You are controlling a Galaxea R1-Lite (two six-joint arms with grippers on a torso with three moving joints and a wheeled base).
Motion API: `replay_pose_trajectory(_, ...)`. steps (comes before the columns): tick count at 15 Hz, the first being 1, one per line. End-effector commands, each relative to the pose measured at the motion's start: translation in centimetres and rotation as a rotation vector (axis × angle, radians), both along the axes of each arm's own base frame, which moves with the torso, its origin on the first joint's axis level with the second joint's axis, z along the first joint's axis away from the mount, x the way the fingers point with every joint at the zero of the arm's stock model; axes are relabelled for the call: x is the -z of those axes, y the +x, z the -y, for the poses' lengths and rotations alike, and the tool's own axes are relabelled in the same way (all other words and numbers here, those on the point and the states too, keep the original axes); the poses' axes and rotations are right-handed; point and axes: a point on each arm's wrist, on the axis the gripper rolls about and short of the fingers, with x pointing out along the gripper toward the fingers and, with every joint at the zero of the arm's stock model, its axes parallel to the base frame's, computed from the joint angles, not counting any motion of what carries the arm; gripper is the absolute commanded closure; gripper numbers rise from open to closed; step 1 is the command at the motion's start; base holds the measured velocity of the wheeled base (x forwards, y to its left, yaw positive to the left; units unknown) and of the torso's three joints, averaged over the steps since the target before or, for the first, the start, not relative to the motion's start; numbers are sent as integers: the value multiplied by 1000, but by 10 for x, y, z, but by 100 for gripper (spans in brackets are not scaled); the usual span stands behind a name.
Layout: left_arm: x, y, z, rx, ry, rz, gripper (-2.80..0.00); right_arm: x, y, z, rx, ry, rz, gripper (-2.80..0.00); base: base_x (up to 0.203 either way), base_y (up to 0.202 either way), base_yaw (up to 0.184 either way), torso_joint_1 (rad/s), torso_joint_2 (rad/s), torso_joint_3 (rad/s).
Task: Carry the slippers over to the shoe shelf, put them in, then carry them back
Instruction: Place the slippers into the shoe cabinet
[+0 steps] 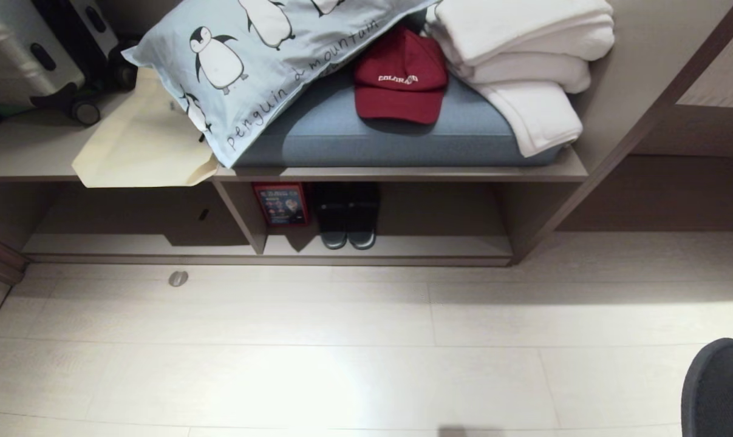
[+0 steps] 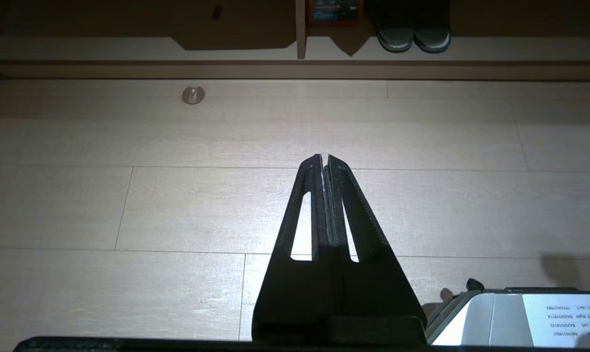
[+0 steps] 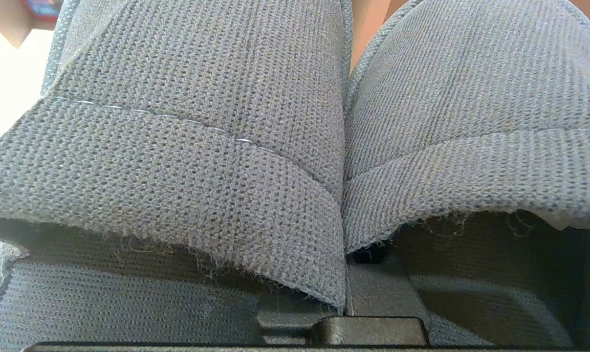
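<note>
The right gripper (image 3: 346,274) pinches the grey slippers (image 3: 285,146) together by their inner edges, low at the robot's right. The left gripper (image 2: 324,159) hangs with fingers pressed together above bare floor (image 1: 317,340). Ahead, the shoe shelf (image 1: 390,260) holds another dark pair (image 1: 347,218) beside its divider (image 1: 245,215), with free room to their right.

Grey knit slippers (image 3: 295,146) side by side, touching; shoe shelf (image 1: 390,246) pale, low, divided.

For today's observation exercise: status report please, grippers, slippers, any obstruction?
Left gripper shut, empty, over floor. Right gripper shut on the slippers, carried. Shoe shelf ahead; another dark pair beside its divider.
</note>
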Motion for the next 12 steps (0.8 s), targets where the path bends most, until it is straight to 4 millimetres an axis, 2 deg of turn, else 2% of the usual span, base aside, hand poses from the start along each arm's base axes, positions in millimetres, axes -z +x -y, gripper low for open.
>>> replay_pose_trajectory(1, 0, 0, 0, -2, -1, -2, 0, 0, 0, 0, 0, -7, 1, 0, 0, 0, 0, 7, -2, -198)
replay_pose_trajectory(12, 0, 0, 0, -2, -1, -2, 0, 0, 0, 0, 3, 9, -2, 0, 0, 0, 0, 3, 2, -199)
